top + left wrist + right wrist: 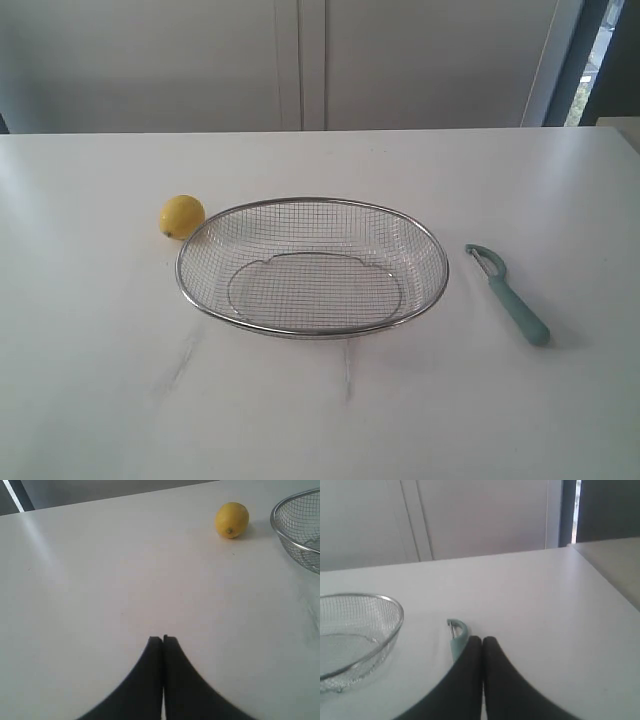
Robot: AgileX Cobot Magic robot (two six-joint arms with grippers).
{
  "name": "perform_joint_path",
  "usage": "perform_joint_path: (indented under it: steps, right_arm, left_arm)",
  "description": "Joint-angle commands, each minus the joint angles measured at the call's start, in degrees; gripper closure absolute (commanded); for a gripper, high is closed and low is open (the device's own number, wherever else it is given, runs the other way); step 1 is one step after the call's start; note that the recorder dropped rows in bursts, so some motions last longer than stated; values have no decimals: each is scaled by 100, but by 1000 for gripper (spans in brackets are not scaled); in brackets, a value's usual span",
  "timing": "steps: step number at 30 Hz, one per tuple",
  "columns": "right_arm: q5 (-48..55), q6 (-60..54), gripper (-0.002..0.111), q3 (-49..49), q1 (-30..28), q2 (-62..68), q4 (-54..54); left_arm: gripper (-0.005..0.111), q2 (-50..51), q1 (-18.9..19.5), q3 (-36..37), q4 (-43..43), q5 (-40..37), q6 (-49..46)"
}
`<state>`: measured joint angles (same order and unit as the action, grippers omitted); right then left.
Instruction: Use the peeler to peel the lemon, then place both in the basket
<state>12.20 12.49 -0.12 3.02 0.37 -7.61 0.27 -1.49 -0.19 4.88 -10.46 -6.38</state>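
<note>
Both claws are clenched, empty: open your right gripper [482, 640] over the peeler [508, 292] handle, and your left gripper [163, 639] over the lemon [182, 216] left of the basket [300, 201].

The lemon [182, 216], small, round and bright yellow with its skin unpeeled, sits on the white table [90, 380] close to the basket's far-left rim, with a slight gap between them. The basket [310, 201], a shallow oval of fine silver wire mesh with a thick metal rim, stands upright at the middle. The peeler [508, 293] lies flat to the basket's right, apart from it. Its curved metal head is at the far end and its pale teal handle slants toward the near right.
</note>
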Motion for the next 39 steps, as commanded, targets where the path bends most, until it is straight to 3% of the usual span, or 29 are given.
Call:
perform_joint_path:
  steps: [1, 5, 12, 24, 32, 36, 39]
  right_arm:
    - [-1158, -33, 108, 12, 34, -37, 1]
    - [-2091, -33, 108, 12, 34, -37, 1]
    - [-2785, -33, 108, 12, 34, -37, 1]
    - [-2869, -23, 108, 12, 34, -37, 35]
    - [-2859, 1831, 108, 12, 34, -37, 49]
    - [-2759, 1522, 108, 12, 34, -37, 49]
    - [-2426, 74, 108, 12, 34, -37, 14]
  left_arm:
    - [107, -27, 18, 19, 14, -34, 7]
    - [107, -27, 18, 19, 14, -34, 7]
    - [107, -27, 18, 19, 14, -34, 7]
    - [107, -27, 18, 19, 14, -34, 7]
    - [107, -27, 18, 19, 14, -34, 7]
    - [107, -27, 18, 19, 14, -34, 7]
    - [107, -27, 18, 19, 14, -34, 7]
